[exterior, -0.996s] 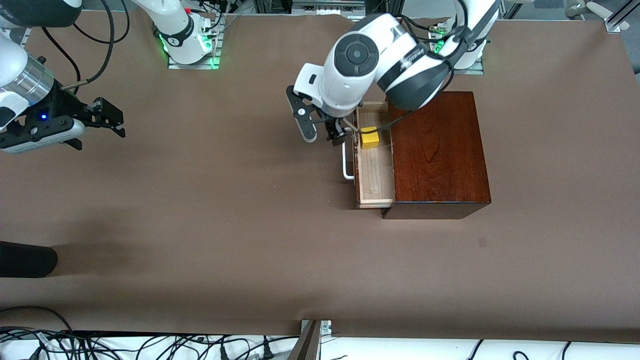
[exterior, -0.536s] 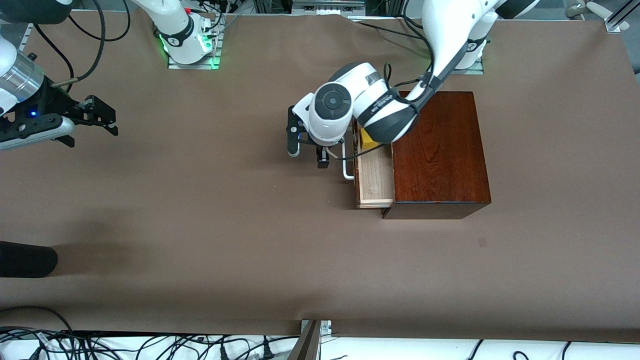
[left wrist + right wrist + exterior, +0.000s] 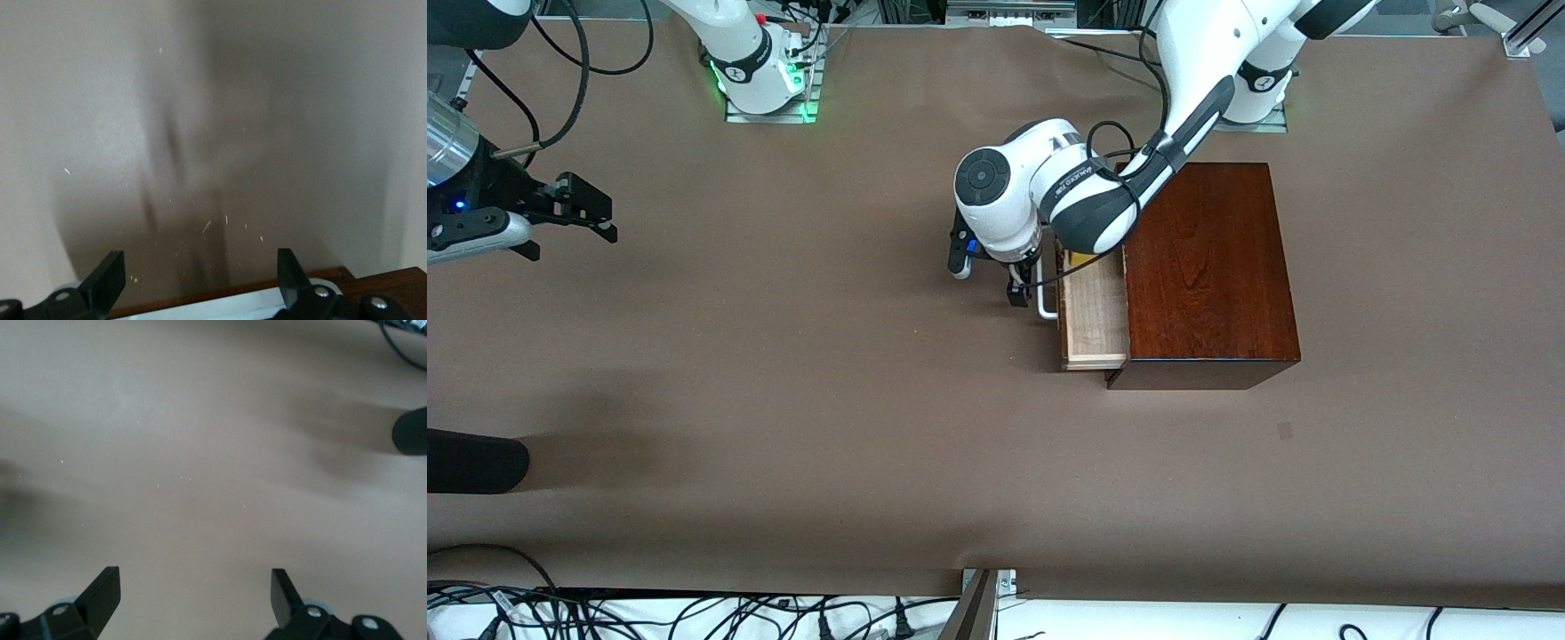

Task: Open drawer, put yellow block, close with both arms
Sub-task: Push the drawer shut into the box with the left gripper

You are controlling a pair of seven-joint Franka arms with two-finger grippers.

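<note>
Brown table [image 3: 783, 400] under cable-strewn edge; dark wooden box [image 3: 1209, 267] toward left arm's end, drawer [image 3: 1092, 311] pulled open. Since a second ago, left gripper [image 3: 987, 271] had dropped from over drawer to just in front of white handle [image 3: 1045, 302], fingers spread, holding nothing; yellow block [image 3: 1083, 258] lay in drawer, mostly hidden under wrist; closing push looked next. Right gripper [image 3: 578, 209] waited, fingers apart, drifting toward table edge; bare table between arms.
</note>
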